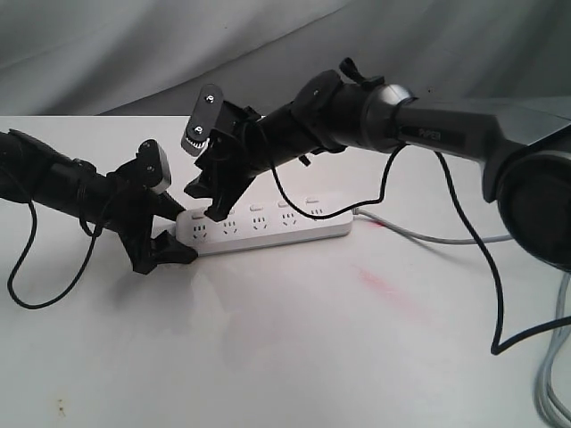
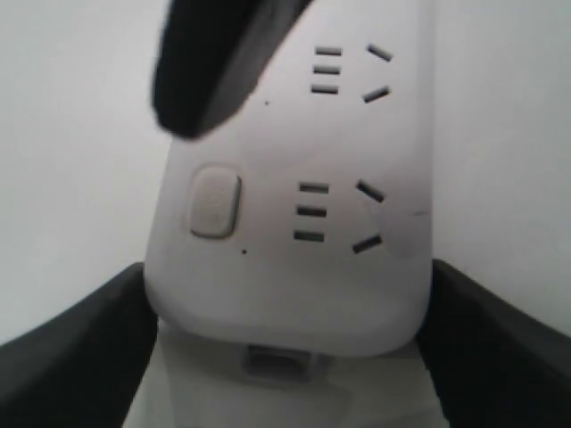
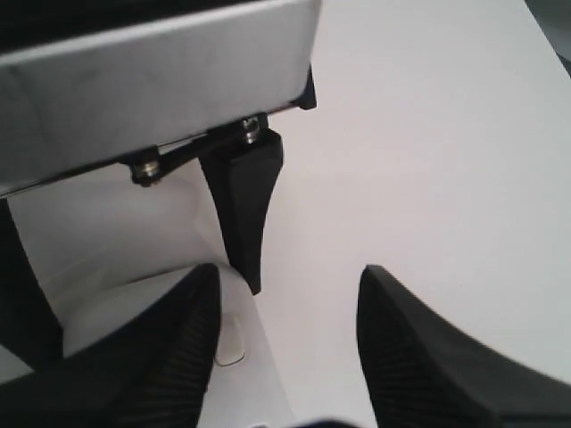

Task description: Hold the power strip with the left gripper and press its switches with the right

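The left claw [image 1: 171,239] is reaching in from the left edge and pinching the rounded left end of the strip [image 1: 277,227] across its width. In the left wrist view its fingers [image 2: 71,357] are pressing against the strip's two long edges, with the end cap sitting between them. A thin black loop of cable [image 1: 27,276] is hanging from that arm and lying on the surface [image 1: 294,366] near the left edge.

The strip is lying flat on the white surface, running left to right with a slight tilt, well apart from the surface's near edge. A wide stretch of surface is lying open in front of it, marked only by a faint red smear [image 1: 384,290]. A narrower band is lying behind it, up to the grey backdrop [image 1: 134,45].

The right claw [image 1: 205,203] is hanging over the left part of the strip, just beside the left claw, with its fingers spread apart. The lower fingertip is pointing down at the row of switches [image 1: 285,204]. In the left wrist view it is covering the spot beside the second socket, while the first switch [image 2: 215,203] is lying bare. Whether the tip is touching the strip cannot be told.

The three switches further right are lying uncovered, with free air above them. The right arm is crossing above and behind the strip's right half. At the right end, the grey cord [image 1: 428,234] is trailing off toward the right edge.
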Controlling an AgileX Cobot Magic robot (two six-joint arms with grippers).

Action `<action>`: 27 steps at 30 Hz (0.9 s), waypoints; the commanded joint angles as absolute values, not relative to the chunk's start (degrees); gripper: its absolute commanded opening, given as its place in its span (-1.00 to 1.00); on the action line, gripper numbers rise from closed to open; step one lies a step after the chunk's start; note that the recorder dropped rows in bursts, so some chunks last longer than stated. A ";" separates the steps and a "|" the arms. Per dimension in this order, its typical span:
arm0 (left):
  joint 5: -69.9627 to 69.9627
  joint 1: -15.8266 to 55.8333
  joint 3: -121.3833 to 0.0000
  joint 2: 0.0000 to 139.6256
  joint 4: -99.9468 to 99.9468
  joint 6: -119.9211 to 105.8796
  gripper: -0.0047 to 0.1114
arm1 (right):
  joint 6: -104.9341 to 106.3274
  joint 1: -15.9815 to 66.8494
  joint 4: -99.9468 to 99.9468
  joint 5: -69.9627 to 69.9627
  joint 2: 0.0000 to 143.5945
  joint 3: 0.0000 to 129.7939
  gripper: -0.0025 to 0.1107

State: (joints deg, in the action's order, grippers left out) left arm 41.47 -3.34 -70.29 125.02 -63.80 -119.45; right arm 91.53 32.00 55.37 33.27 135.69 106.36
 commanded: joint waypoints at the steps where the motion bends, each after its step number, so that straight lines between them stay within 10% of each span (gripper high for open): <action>1: 40.79 -3.34 -70.33 125.46 -62.64 -119.97 0.07 | 93.01 33.38 56.51 29.69 136.56 106.72 -0.15; 27: 40.79 -3.34 -70.33 125.46 -62.64 -119.97 0.07 | 94.68 34.24 54.98 25.36 138.35 106.72 -0.15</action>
